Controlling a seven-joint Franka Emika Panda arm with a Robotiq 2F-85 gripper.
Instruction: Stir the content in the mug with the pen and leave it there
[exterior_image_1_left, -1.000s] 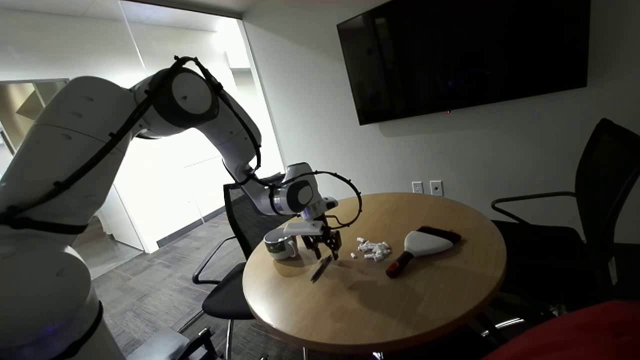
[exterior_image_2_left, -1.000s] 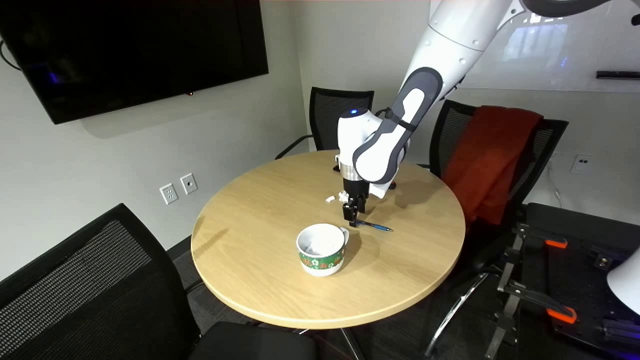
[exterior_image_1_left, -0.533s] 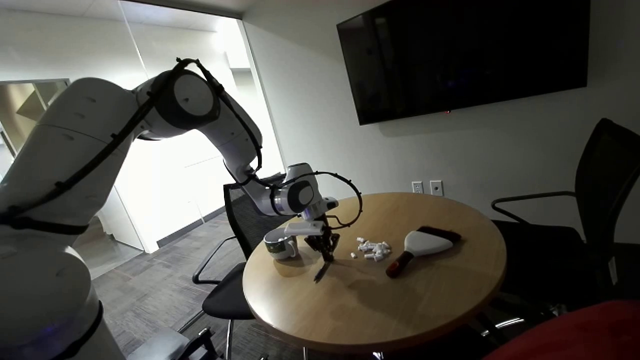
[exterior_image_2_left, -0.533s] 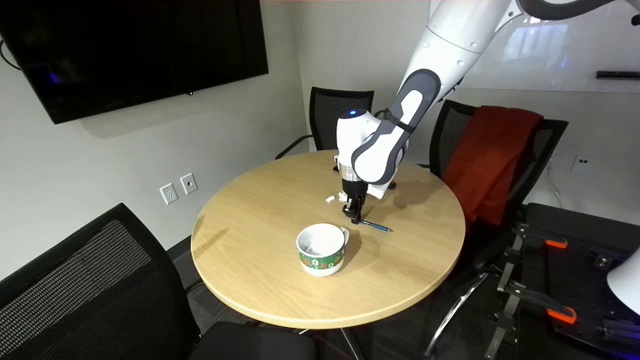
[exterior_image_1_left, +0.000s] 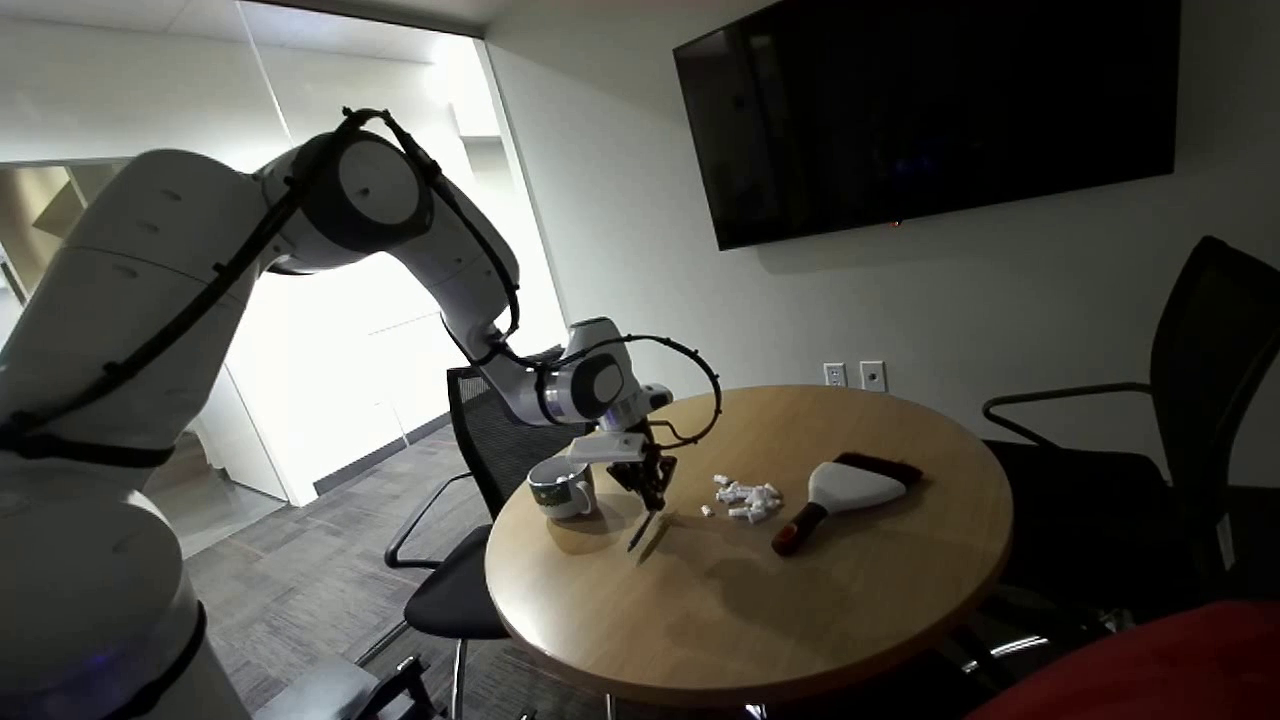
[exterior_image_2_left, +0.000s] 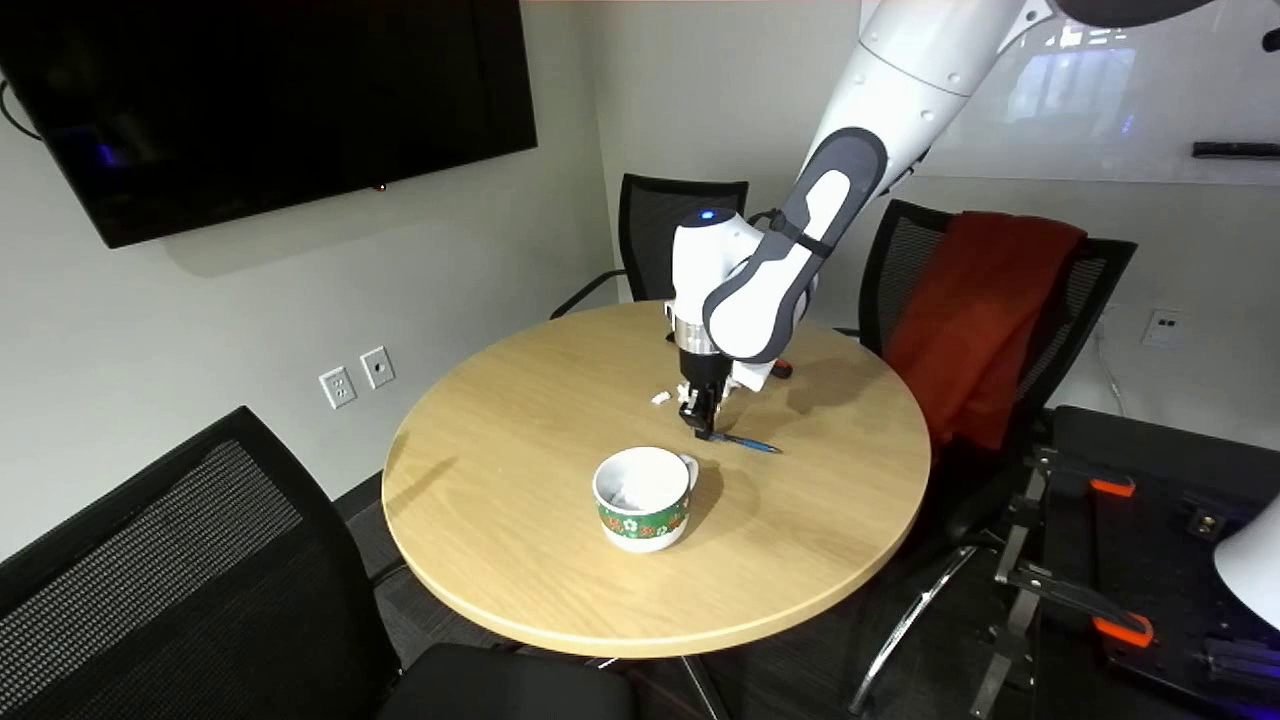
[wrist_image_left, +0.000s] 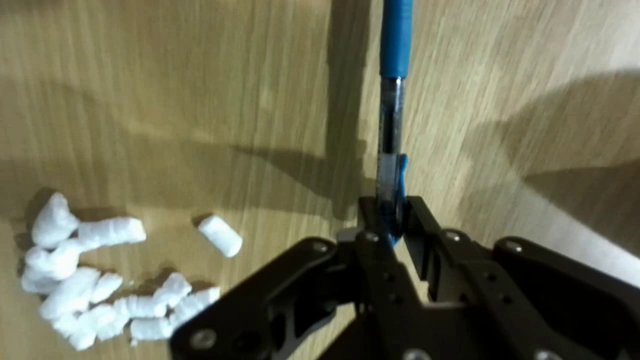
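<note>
A cluster of small white, mostly cylindrical pieces (wrist_image_left: 70, 295) lies on the round light-brown wooden table (exterior_image_2_left: 490, 490) near a white paddle-shaped brush (exterior_image_1_left: 855, 487) with dark bristles, while a wide black screen (exterior_image_1_left: 940, 115) hangs on the grey wall (exterior_image_1_left: 620, 200) above two white outlet plates (exterior_image_1_left: 873, 376) and a rust-red cloth (exterior_image_2_left: 985, 320) drapes a black mesh-backed chair (exterior_image_2_left: 902, 265).

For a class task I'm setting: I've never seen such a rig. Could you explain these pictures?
The machine is a white jointed robot arm. The wide pictures come from two cameras outside it; the close one, from its wrist camera, shows the black two-fingered tool that grasps things. On the round wooden table are a white mug with a green flowered band, small white chunks, and a white brush with dark bristles. The tool is closed on a slanting blue pen with a clear section.
</note>
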